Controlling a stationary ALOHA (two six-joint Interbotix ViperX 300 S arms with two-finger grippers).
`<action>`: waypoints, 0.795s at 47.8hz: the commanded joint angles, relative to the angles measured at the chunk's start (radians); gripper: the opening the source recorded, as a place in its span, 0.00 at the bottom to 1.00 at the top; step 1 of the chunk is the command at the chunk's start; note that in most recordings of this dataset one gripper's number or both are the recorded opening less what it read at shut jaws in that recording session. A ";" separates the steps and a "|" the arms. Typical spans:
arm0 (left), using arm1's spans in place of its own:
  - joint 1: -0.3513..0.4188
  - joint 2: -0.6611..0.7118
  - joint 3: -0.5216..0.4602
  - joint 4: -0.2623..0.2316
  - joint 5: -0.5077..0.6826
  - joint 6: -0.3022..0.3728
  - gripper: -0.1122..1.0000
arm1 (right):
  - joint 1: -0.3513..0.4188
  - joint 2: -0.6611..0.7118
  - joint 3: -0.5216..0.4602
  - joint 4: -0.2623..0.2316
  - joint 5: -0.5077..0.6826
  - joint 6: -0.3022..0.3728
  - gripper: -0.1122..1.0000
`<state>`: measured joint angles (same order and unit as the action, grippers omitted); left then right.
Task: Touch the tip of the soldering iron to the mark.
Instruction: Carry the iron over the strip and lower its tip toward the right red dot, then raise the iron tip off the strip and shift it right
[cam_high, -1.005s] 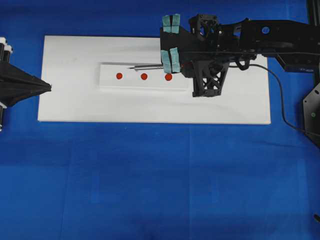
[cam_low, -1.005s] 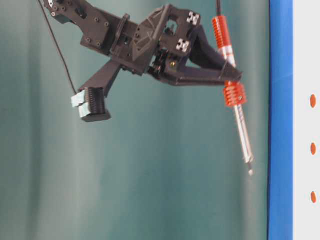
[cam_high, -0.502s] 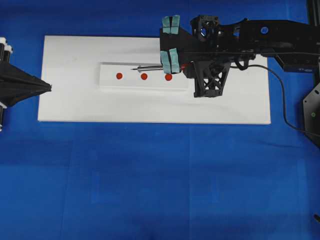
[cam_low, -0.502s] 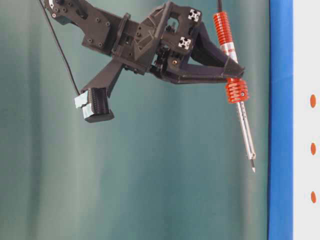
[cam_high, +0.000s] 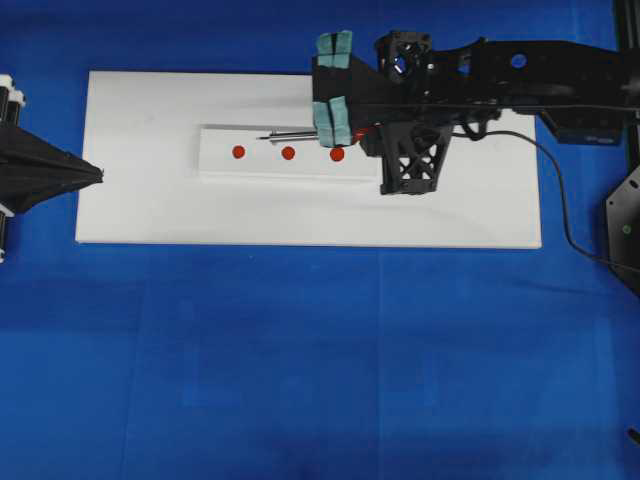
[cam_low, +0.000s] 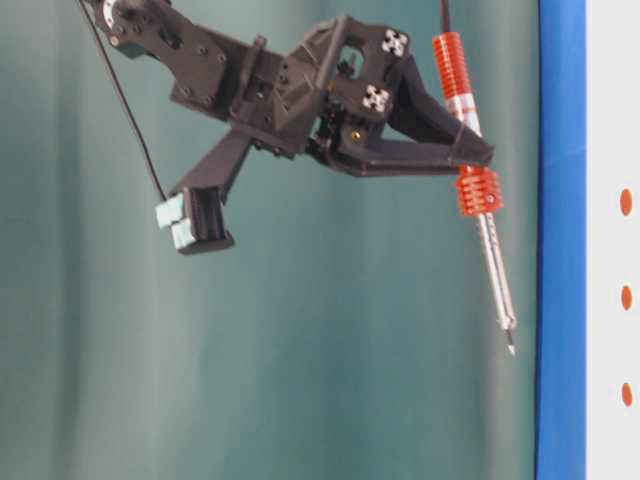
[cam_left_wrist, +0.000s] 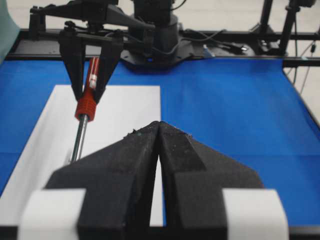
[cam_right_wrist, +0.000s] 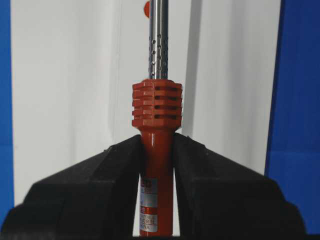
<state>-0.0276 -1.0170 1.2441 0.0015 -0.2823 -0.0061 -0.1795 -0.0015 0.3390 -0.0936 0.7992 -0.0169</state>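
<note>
My right gripper (cam_high: 362, 133) is shut on the orange-red handle of the soldering iron (cam_right_wrist: 156, 145). The iron's dark shaft (cam_high: 292, 134) points left over a raised white strip (cam_high: 220, 165) that bears three red marks (cam_high: 288, 153). In the table-level view the iron's tip (cam_low: 511, 350) hangs in the air, apart from the board, level between the middle mark (cam_low: 626, 297) and the lower mark (cam_low: 626, 394). My left gripper (cam_high: 97, 175) is shut and empty at the board's left edge. It faces the iron (cam_left_wrist: 86, 107).
The strip lies on a large white board (cam_high: 450, 215) on a blue table cover (cam_high: 320, 360). The iron's black cord (cam_high: 560, 200) trails off to the right. A black strut with teal pads (cam_high: 333, 120) sticks out from the right arm over the strip.
My right gripper has shifted slightly with the iron. The shaft stands about as tilted as before and its tip is a little nearer the board. The left arm has not moved.
</note>
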 joint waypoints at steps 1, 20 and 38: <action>0.003 0.005 -0.009 0.002 -0.005 0.000 0.10 | 0.000 0.015 -0.046 0.002 -0.006 0.002 0.16; 0.003 0.005 -0.009 0.002 -0.003 -0.002 0.10 | -0.012 0.161 -0.127 -0.005 -0.006 -0.003 0.16; 0.003 0.005 -0.006 0.002 0.006 -0.002 0.10 | -0.023 0.219 -0.137 -0.003 -0.014 -0.012 0.16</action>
<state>-0.0276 -1.0170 1.2471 0.0015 -0.2730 -0.0077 -0.1994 0.2332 0.2286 -0.0951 0.7915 -0.0261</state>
